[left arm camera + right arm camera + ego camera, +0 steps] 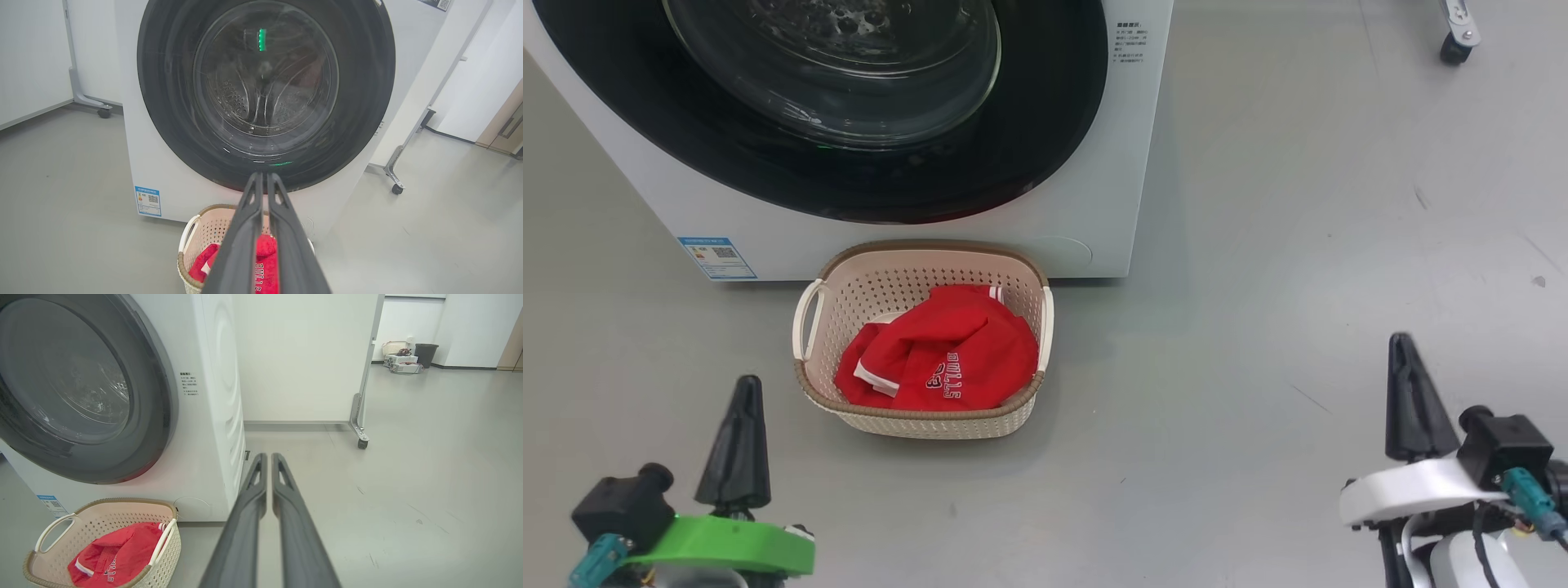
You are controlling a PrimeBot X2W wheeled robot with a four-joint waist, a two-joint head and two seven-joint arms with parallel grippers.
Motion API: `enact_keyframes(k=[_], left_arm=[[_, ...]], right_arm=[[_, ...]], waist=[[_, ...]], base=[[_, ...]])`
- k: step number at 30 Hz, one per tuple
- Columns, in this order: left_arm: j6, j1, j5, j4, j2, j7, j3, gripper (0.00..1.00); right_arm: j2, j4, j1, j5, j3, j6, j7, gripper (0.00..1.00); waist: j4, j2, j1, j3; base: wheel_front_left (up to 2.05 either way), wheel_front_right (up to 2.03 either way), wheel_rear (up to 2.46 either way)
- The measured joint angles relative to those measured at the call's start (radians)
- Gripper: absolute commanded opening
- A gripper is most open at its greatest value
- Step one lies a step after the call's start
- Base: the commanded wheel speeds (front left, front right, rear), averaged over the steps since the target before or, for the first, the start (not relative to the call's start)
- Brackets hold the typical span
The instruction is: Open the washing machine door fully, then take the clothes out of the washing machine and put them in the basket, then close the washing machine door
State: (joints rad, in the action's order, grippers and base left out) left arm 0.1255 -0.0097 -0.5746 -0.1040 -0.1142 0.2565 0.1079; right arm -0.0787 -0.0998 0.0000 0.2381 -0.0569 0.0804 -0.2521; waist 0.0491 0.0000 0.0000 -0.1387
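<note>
The white washing machine (1094,204) stands ahead, and its door (1013,122), a black rim around clear glass, lies flat against its front. On the floor right before it sits the cream basket (915,425), holding the red clothes (947,351) with white "BULLS" lettering. My left gripper (746,384) is low at the basket's left, shut, with nothing in it. My right gripper (1401,343) is far to the right over bare floor, also shut and empty. In the left wrist view the left gripper (264,175) points at the door (163,81) above the basket (204,228). The right gripper (267,456) points past the machine's side (216,416).
A wheeled panel stand (359,437) rises behind the machine on the right, and one caster (1454,49) shows in the head view. A bin and boxes (408,355) sit far back. Grey floor stretches to the right of the basket.
</note>
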Motion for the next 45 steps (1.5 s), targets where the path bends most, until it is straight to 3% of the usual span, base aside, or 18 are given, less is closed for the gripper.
enact_keyframes(k=[9,45], left_arm=[[0.0,0.012,-0.047,-0.024,0.016,-0.009,0.01,0.0],[-0.001,0.011,-0.447,-0.059,0.025,-0.123,-0.037,0.0]], right_arm=[[0.014,-0.028,0.024,0.049,-0.009,-0.009,0.0,0.0],[0.015,-0.058,0.019,0.583,0.041,-0.074,0.117,0.0]], waist=[[-0.002,0.0,0.0,0.004],[-0.02,0.0,0.0,0.056]], base=[[0.0,0.0,0.0],[0.0,0.0,0.0]])
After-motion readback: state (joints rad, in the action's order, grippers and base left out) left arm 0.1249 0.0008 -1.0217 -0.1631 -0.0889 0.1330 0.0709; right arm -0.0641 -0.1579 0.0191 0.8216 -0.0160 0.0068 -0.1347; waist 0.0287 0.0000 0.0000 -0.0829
